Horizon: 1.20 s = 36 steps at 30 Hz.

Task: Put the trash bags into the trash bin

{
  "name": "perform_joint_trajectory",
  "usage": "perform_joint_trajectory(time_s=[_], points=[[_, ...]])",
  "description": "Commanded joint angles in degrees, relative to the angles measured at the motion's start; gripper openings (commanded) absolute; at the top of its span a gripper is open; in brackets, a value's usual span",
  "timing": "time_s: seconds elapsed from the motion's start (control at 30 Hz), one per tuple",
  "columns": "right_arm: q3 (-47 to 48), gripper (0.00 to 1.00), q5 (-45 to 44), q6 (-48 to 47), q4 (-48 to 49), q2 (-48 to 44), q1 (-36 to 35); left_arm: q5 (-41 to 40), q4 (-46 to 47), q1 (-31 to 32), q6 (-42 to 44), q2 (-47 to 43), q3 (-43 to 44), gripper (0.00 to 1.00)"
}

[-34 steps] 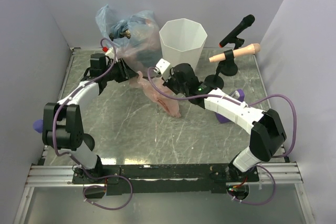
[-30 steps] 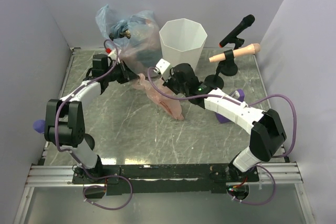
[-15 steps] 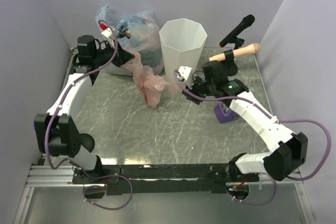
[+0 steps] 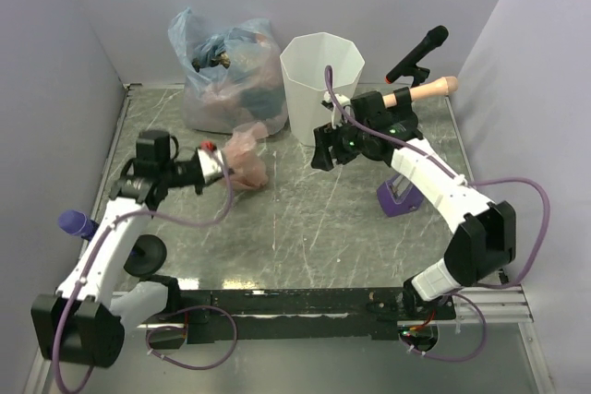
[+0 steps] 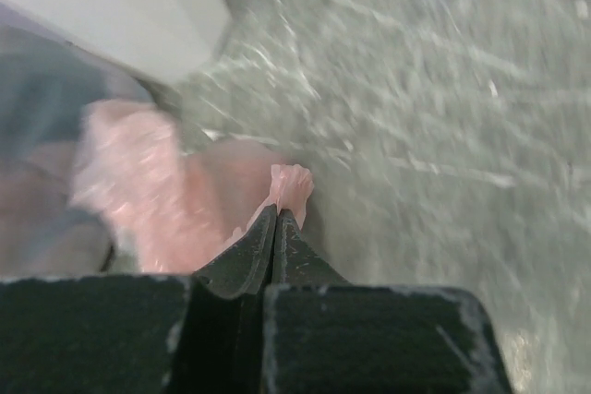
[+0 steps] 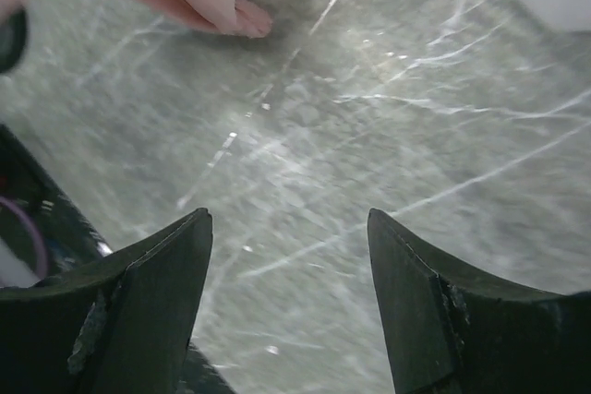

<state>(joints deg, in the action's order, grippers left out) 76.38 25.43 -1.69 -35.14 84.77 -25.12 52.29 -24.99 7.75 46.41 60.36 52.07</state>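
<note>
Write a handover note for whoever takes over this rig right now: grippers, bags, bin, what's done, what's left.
Left gripper: shut on a corner of the pink trash bag, which is held up above the table, in front and left of the trash bin.
Right gripper: open and empty, over the table in front of the bin.
The stuffed bluish bag stands left of the bin, with no gripper on it.
Done: pink bag gripped; nothing shows inside the bin.
Left: lift the pink bag over the bin's rim and release it.
</note>
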Motion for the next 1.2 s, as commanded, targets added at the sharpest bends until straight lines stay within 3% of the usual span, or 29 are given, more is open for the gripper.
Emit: perform_joint_trajectory(time_s=[0.0, 0.13, 0.2, 0.27, 0.43, 0.77, 1.0, 1.17], points=[[2.5, 0.75, 5.7, 12.4, 5.0, 5.0, -0.7, -1.9, -0.8, 2.2, 13.7, -7.3, -8.8, 0.01], [6.3, 0.89, 11.3, 17.1, 7.7, 9.8, -2.4, -4.4, 2.5, 5.5, 16.9, -11.6, -14.7, 0.01], [8.4, 0.90, 12.2, 18.9, 8.7, 12.4, -4.3, -4.5, 0.7, 6.0, 19.8, -12.6, -16.5, 0.01], [10.7, 0.99, 12.8, 20.2, 9.6, 15.1, -6.2, -3.6, -3.4, 6.0, 25.5, -13.8, -18.3, 0.01], [18.4, 0.99, 7.3, 18.0, 8.2, 21.8, -12.0, -2.0, -4.7, 7.3, 31.4, -18.3, -24.7, 0.01], [39.4, 0.99, 11.2, 16.7, 8.4, 37.7, -18.5, -2.8, -10.9, 8.2, 30.5, -26.8, -29.3, 0.01], [43.0, 0.99, 24.2, 22.5, 16.8, 44.4, -22.9, -5.1, -12.4, 8.2, 28.6, -30.5, -30.3, 0.01], [40.1, 0.99, 29.7, 25.1, 22.0, 43.4, -22.7, -6.6, -12.0, 8.2, 26.8, -32.2, -30.2, 0.01]])
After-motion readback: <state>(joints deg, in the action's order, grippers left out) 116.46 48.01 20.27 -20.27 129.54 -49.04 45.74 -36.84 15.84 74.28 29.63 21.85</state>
